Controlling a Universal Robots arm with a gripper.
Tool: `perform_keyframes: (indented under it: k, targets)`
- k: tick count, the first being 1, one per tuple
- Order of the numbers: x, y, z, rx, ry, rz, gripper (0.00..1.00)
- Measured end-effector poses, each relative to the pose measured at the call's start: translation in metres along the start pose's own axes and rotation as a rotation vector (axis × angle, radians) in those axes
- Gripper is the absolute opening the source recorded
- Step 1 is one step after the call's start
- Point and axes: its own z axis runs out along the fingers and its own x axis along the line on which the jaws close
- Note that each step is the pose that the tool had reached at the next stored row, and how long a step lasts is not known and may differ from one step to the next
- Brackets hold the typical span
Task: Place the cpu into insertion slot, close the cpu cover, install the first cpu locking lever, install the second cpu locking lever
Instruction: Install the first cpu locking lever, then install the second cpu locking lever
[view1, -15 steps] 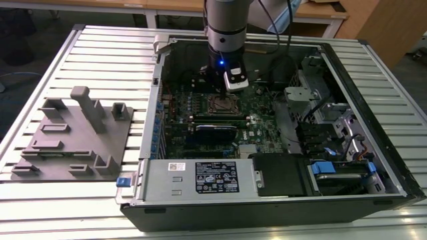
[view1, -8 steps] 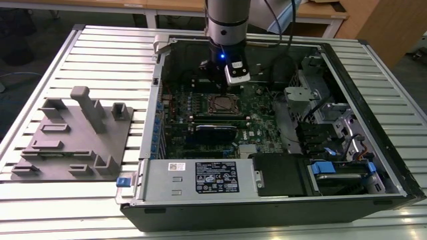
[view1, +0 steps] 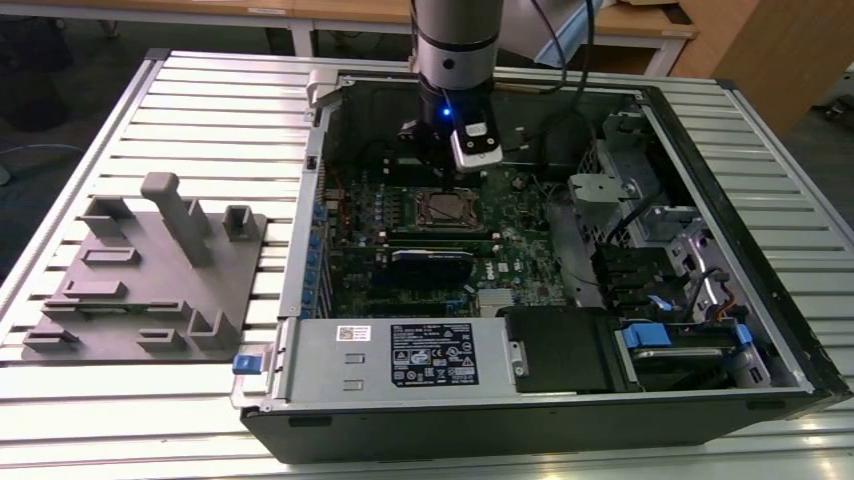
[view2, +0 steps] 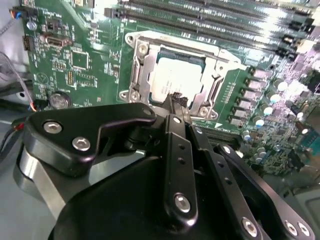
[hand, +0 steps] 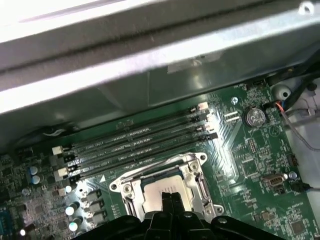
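The small, flat, square, silvery-grey cpu (view2: 176, 81) lies in its socket on the green motherboard (view2: 90, 60) under the thin silvery metal cpu cover (view2: 142, 70); the black hand (view2: 177, 100), fingers together, hovers right above it.

cpu (view2: 176, 80) silvery metal; cpu cover (view2: 141, 70) shiny metal

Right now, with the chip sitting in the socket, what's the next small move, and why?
Probably a small sideways shift toward the socket's edge. The pale silvery square cpu sits in the socket with the thin silvery metal cpu cover lying flat around it. The gripper, jaws shut and empty, hangs over the chip's edge. I can't tell whether the cover is latched.
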Motion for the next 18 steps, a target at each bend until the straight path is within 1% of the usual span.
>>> perform_keyframes:
  k: [1, 6, 15, 17, 18]
  targets:
    - [-0.0005, -0.0012, -0.0001, 0.0, 0.0, 0.0, 0.1]
    - [-0.001, -0.0027, -0.0002, 0.0, 0.0, 0.0, 0.1]
    - [-0.0011, -0.0031, -0.0002, 0.0, 0.0, 0.0, 0.1]
    - [-0.0012, -0.0031, -0.0013, 0.0003, 0.0001, 0.0, 0.1]
    - [-0.0013, -0.0029, -0.003, 0.0001, 0.0, 0.0, 0.1]
